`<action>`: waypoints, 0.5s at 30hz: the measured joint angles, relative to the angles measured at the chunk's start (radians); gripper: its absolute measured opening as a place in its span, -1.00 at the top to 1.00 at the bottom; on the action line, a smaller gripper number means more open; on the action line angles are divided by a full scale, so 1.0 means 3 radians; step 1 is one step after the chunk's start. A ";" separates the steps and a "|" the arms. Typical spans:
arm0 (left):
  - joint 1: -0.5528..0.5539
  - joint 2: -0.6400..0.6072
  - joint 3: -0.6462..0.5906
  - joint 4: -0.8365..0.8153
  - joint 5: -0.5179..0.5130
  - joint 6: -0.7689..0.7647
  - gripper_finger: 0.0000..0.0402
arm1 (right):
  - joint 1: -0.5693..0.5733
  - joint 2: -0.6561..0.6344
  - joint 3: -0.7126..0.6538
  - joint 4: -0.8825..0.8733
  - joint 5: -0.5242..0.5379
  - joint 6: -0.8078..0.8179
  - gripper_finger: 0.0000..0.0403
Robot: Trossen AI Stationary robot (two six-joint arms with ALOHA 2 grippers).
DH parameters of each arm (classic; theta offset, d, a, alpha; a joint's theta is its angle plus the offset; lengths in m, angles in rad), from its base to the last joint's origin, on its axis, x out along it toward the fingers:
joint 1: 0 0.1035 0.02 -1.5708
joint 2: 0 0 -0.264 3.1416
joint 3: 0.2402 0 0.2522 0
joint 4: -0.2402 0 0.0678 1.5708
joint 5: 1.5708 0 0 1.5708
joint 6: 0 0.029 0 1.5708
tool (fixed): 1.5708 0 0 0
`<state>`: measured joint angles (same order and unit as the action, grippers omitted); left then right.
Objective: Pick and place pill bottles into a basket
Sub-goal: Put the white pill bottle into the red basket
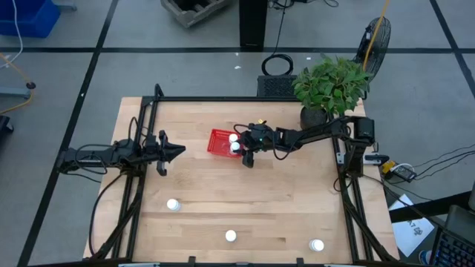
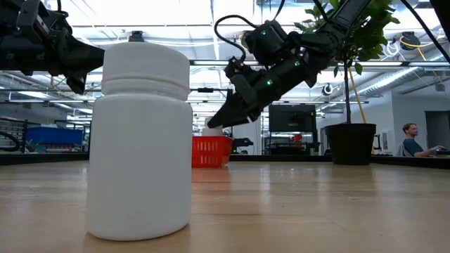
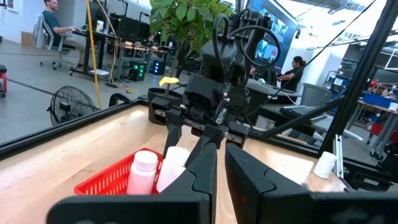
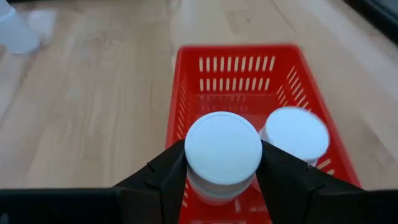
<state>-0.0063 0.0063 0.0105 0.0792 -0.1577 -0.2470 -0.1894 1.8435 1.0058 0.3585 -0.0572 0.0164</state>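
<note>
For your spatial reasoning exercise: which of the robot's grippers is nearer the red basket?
Right. The right gripper is over the red basket, holding a pill bottle. The left gripper waits farther off, beside it.

Five pill bottles (image 1: pixel 173 204); one red basket (image 1: pixel 217 142); one potted plant (image 1: pixel 330 85); two arms

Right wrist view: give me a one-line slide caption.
Right gripper holds a white pill bottle over the red basket, beside one bottle already inside.
</note>
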 joint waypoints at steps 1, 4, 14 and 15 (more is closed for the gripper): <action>0.0000 0.0000 0.0000 -0.0001 0.0000 -0.0001 0.81 | 0.0000 0.0027 0.0000 0.0012 -0.0003 -0.0002 0.17; 0.0000 0.0000 0.0000 0.0000 0.0000 -0.0001 0.81 | 0.0000 0.0081 -0.0006 0.0026 -0.0002 0.0002 0.17; 0.0000 0.0000 0.0000 0.0000 0.0000 -0.0001 0.81 | 0.0003 0.0195 0.0001 0.0170 0.0002 -0.0013 0.12; 0.0001 0.0000 0.0000 -0.0001 0.0000 -0.0001 0.81 | 0.0004 0.0197 0.0001 0.0183 0.0000 -0.0015 0.10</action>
<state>-0.0061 0.0063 0.0105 0.0790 -0.1577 -0.2472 -0.1883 1.9026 1.0059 0.4133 -0.0570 0.0120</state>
